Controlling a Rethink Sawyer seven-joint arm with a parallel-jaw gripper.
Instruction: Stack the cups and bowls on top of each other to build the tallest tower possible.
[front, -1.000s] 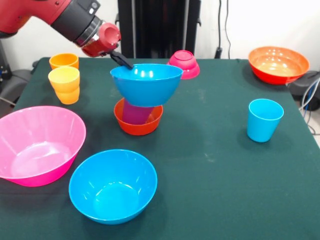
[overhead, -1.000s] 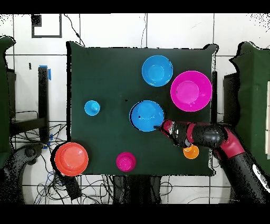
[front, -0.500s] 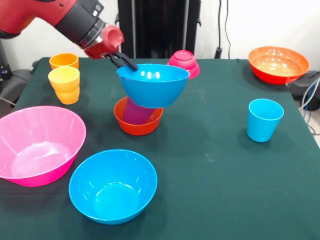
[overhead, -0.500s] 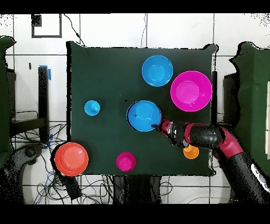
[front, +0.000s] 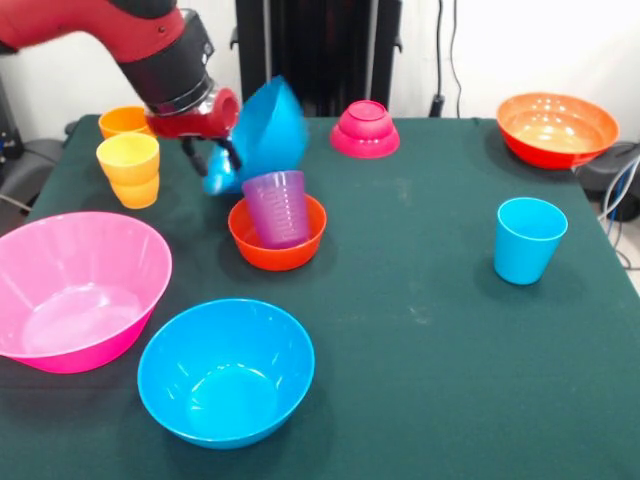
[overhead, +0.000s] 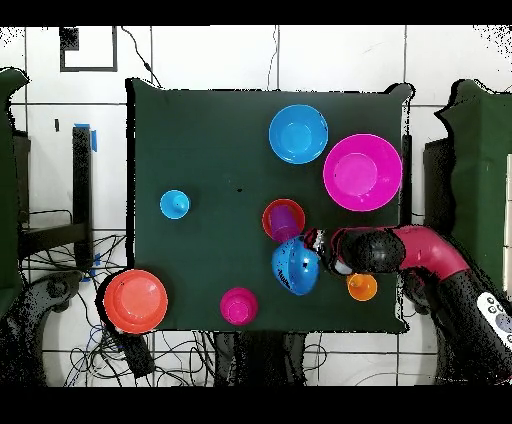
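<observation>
The ribbed translucent purple cup (front: 277, 207) stands in the small orange-red bowl (front: 277, 235), uncovered. Just behind it the medium glossy blue bowl (front: 262, 134) is tipped on edge beside the gripper (front: 212, 160) (whether the fingers pinch its rim, I cannot tell). A second ago this bowl sat level atop the cup. Nearby stand the stacked yellow-orange cups (front: 129, 169), large pink bowl (front: 75, 288) and second blue bowl (front: 226, 371).

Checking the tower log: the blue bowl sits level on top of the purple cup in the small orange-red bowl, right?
Not level. In the front view the blue bowl is tipped on its side beside the hand, off the purple cup. The cup does stand in the small orange-red bowl.
</observation>
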